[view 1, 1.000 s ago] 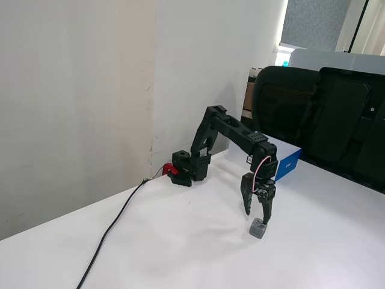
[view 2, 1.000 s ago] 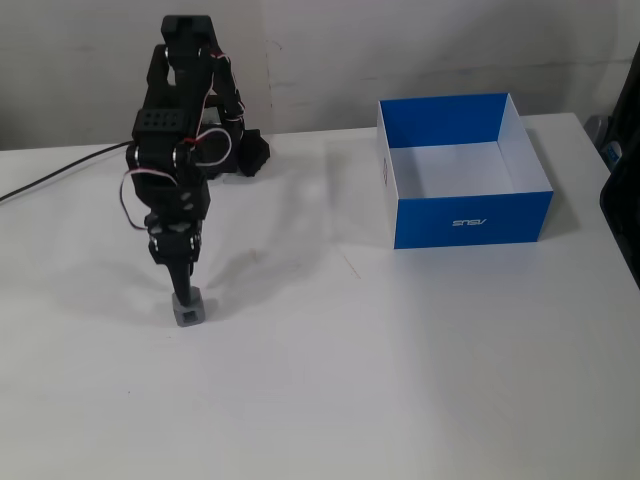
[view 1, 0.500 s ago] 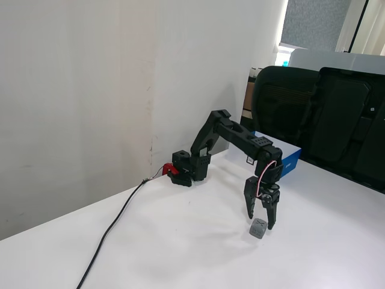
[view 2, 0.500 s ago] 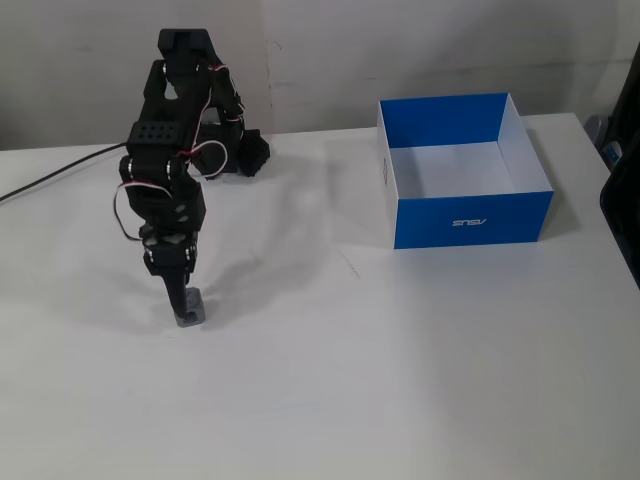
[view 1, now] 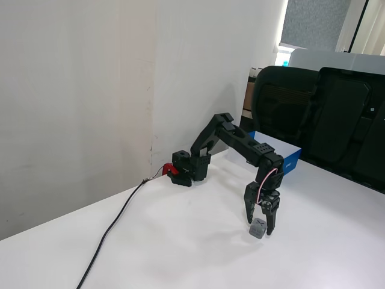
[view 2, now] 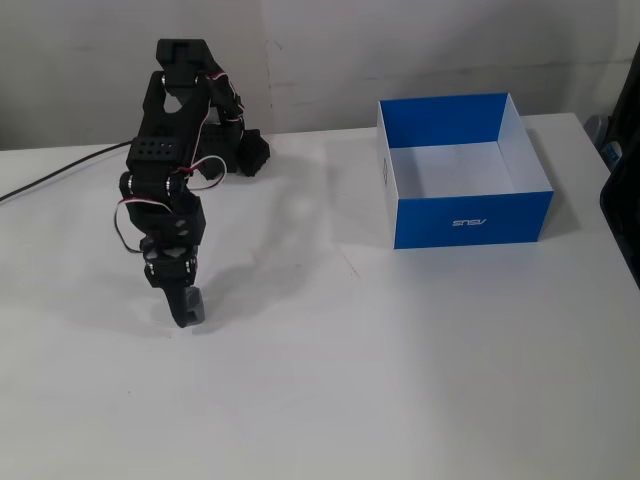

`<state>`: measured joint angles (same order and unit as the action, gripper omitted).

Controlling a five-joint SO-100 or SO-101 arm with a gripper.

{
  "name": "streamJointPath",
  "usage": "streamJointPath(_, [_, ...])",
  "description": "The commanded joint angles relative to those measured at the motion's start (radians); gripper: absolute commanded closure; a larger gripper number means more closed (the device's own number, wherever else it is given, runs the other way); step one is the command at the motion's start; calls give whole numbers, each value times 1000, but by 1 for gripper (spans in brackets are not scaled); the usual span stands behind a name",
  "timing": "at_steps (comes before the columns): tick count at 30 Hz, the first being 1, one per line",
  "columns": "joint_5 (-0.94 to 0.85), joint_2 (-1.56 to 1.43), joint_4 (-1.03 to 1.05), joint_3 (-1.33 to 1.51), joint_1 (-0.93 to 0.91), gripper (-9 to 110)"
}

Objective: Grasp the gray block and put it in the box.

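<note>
A smooth white table point(view 2: 420, 370) is seen, with a black chair point(view 1: 313, 114) behind. The square cardboard box point(view 2: 470, 215) (blue outside, white inside) stands well apart from the arm point(view 2: 170, 150). The gripper point(view 1: 258, 227) is spread around the gray block point(view 1: 258, 229), which sits on the table.

An office: black mesh desk chairs point(view 1: 325, 114) behind a white table point(view 1: 180, 253), plain walls.

white lettering on the box point(view 2: 470, 222), blue front side, upside down to this fixed view; probably "asus". dark x-like mark on the gray block point(view 1: 258, 229) face. nothing else legible.
</note>
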<state>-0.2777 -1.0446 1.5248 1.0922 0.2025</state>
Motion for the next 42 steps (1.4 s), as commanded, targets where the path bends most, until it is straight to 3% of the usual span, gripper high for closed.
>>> streamJointPath(1, [-2, -20, 2, -81, -6, 76])
streamJointPath(4, [-2, -18, 3, -83, -8, 80])
streamJointPath(8, [-2, -12, 11, -95, -9, 101])
streamJointPath(18, [6, 0, 58, -153, -9, 101])
streamJointPath(25, [25, 2, 225, -390, -38, 101])
streamJointPath(33, [51, 3, 337, -586, -144, 101])
streamJointPath(42, [80, -98, 360, -611, -336, 101])
